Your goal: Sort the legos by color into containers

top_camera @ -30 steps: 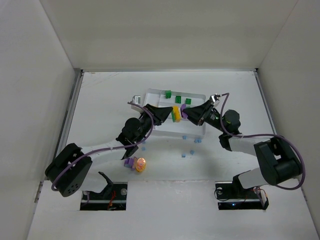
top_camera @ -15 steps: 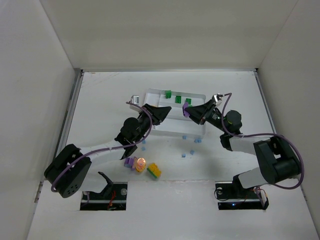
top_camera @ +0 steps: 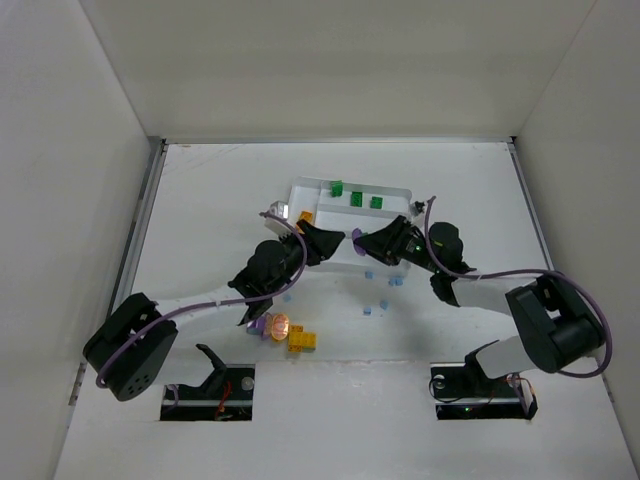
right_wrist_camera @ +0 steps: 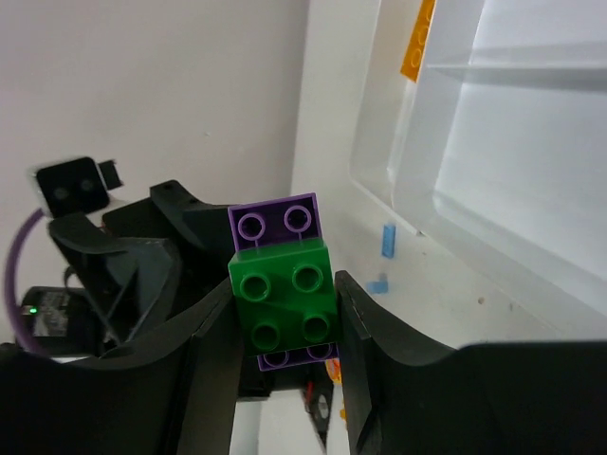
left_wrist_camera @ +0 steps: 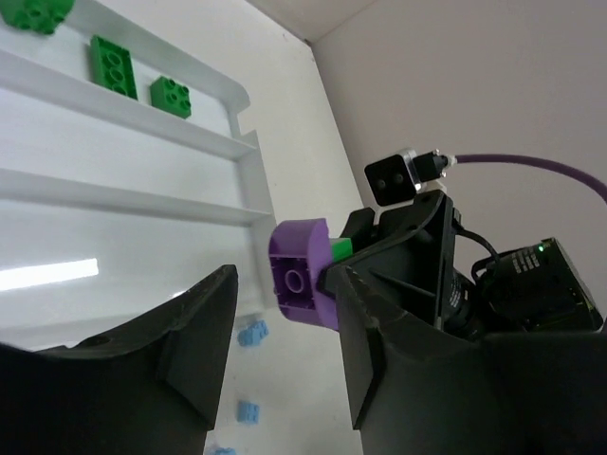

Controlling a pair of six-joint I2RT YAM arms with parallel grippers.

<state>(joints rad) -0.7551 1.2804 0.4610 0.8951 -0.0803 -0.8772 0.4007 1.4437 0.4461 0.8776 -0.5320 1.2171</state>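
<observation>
Nearest the bases, well short of the tray (top_camera: pixel 396 190), the yellow lego (top_camera: pixel 302 340) is lying on the table. It is sitting a touch further left than half a second ago, just beside the orange round lego (top_camera: pixel 282 323) and the purple round lego (top_camera: pixel 264 325). Tiny light blue legos (top_camera: pixel 367 311) are lying scattered between those and the tray's near edge.

The real change is happening at that near edge. The right gripper (top_camera: pixel 365 239) is coming back from the tray's right part and swinging leftward, and it is clamping the purple-and-green lego stack (right_wrist_camera: pixel 282 284) firmly between its fingers. The left gripper (top_camera: pixel 328 240) is meeting it almost nose to nose, with its fingers spread and nothing between them.

Both arms are reaching forward and angling inward, converging by the tray's near edge.

Farther on, an orange lego (top_camera: pixel 306 216) is now showing uncovered at the tray's left end. Three green legos (top_camera: pixel 356 198) are sitting in the tray's farthest compartment.
</observation>
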